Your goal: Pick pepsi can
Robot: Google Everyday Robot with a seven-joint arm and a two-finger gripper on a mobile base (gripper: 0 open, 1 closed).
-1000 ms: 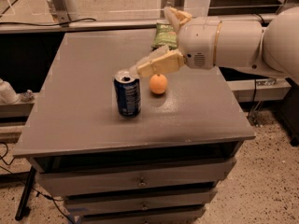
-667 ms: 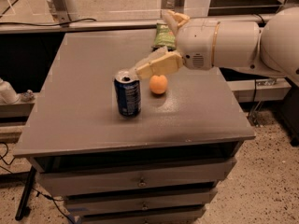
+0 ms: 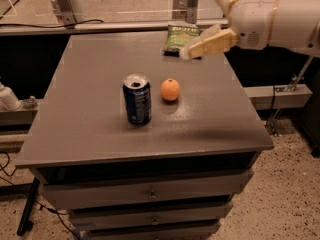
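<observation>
The pepsi can is dark blue with a silver top and stands upright near the middle of the grey table. An orange fruit sits just to its right, apart from it. My gripper hangs above the table's far right corner, well behind and to the right of the can. Its fingers are spread open and empty. The lower finger points left over the green chip bag.
The chip bag lies at the table's back edge. The table is a cabinet with drawers below. A white bottle stands on a ledge at the left. Metal frame posts rise behind. Speckled floor lies at the right.
The gripper has pulled back up and to the right, from just above the orange to over the chip bag. The can and the orange have not moved on the table.
</observation>
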